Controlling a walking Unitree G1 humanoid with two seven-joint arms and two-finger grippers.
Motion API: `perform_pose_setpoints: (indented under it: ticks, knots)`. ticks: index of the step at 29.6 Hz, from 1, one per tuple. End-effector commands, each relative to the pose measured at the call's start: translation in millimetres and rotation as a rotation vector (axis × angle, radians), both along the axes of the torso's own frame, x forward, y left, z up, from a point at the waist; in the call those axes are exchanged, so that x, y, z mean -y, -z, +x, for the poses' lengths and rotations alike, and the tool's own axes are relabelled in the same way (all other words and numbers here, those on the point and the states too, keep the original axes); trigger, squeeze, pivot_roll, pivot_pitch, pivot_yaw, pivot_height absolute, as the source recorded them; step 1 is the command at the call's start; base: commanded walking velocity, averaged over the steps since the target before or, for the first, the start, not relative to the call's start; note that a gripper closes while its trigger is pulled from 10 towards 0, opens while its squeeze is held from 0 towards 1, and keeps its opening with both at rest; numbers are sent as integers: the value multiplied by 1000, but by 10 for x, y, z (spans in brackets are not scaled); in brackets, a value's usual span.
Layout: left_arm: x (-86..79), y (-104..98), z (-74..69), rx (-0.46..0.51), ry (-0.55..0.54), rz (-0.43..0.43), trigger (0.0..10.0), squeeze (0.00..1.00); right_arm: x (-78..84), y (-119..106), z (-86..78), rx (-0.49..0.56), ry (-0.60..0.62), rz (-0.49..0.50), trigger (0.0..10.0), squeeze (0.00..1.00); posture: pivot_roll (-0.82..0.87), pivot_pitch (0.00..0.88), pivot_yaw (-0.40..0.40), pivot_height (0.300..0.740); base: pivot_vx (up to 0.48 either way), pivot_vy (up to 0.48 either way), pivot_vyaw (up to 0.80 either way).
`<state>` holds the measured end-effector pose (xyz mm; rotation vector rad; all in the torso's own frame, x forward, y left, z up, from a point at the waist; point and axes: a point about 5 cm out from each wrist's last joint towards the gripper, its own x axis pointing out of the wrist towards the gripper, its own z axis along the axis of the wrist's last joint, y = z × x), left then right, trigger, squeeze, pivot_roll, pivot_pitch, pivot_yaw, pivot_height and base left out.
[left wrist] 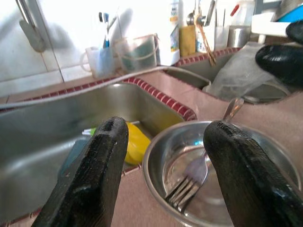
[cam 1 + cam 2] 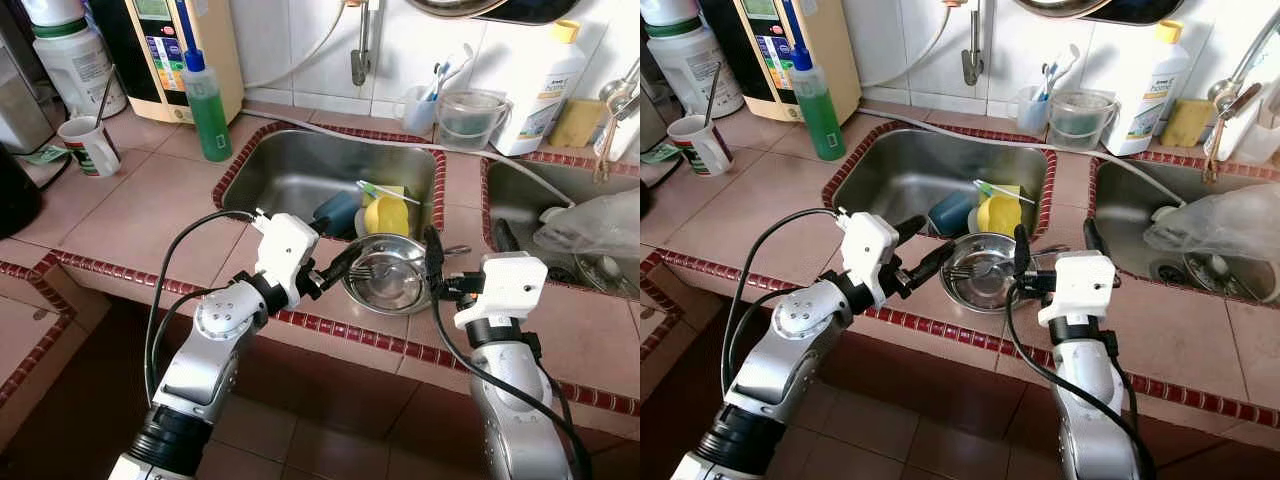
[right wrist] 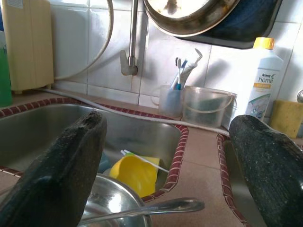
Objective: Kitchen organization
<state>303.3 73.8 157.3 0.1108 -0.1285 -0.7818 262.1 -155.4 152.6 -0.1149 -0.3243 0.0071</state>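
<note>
Steel bowl (image 2: 388,272), round, shiny, fork (image 2: 372,268) lying inside

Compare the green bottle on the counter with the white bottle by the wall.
The green bottle is slim, see-through green with a blue cap; the white bottle is broader, opaque white with a yellow cap. The green bottle stands on the counter left of the left sink; the white bottle stands against the tiled wall, behind the strip between the sinks. Both stand upright and capped.
</note>
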Motion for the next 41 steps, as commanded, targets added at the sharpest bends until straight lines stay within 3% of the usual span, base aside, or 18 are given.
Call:
perform_pose_setpoints:
  ticks: [1, 5, 14, 20, 29, 32, 41]
  knots:
    - [-3, -12, 13, 16, -4, 13, 10000, 0, -7, -44, -18, 16, 1, 0, 10000, 0, -127, 67, 43, 740, 0, 0, 0]
    - [8, -16, 12, 19, 2, 12, 10000, 0, 11, -37, -6, 5, 14, 9, 10000, 0, -128, 69, 44, 740, 0, 0, 0]
    - [8, -32, 18, 20, 10, 0, 10000, 0, 2, -35, 3, -5, 15, 12, 10000, 0, -127, 70, 47, 740, 0, 0, -759]
    - [5, -46, 21, 21, 13, -9, 10000, 0, 0, -46, 11, 2, 16, 11, 10000, 0, -125, 71, 46, 740, 0, -369, -773]
    - [-2, -59, 39, 37, -3, 4, 10000, 0, -40, -56, 4, 13, 0, 12, 10000, 0, -126, 71, 48, 740, 0, -437, 0]
    - [-15, -62, 71, 26, -45, -25, 10000, 0, -51, -58, -2, 14, -4, 15, 10000, 0, -128, 73, 49, 740, 0, 0, 0]
    - [-115, -134, 239, 8, -61, 36, 10000, 0, -108, 22, -99, -27, -82, 12, 10000, 0, -131, 81, 52, 740, 0, 0, 0]
